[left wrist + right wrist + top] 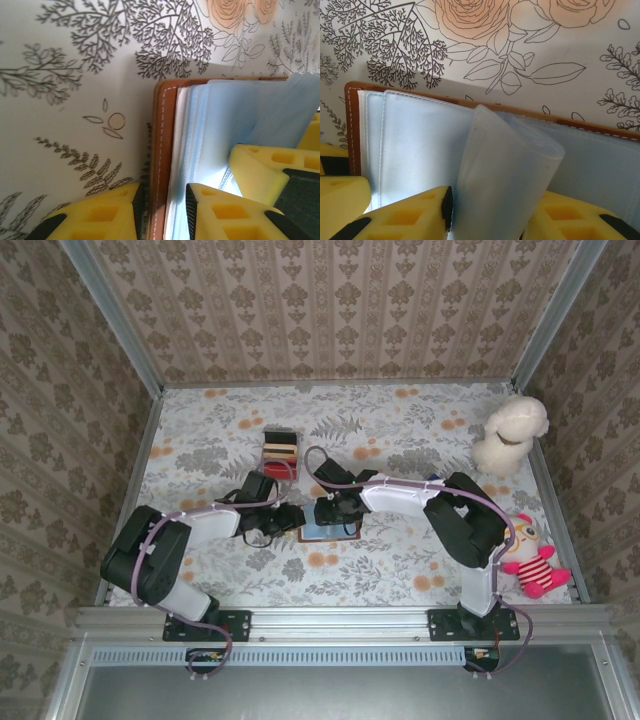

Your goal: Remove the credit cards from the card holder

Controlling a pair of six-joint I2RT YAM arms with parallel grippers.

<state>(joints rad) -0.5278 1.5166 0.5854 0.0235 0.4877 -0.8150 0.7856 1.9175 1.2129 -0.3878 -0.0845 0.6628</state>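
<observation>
1. Holder (328, 532) lies open mid-worktop (420, 570), slightly toward the near edge.
2. Left gripper (161, 197): I see its jaws closing around the holder's brown left cover edge, along with a few sleeves.
3. Right gripper (490, 210): jaws partly closed, pinching one clear sleeve (505, 165) that curls up off the stack.

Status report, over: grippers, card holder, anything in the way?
Left gripper straddles card holder cover edge, grip unclear. Right gripper pinches a plastic sleeve. No cards out yet. Striped box behind, apart; nothing blocking.
</observation>
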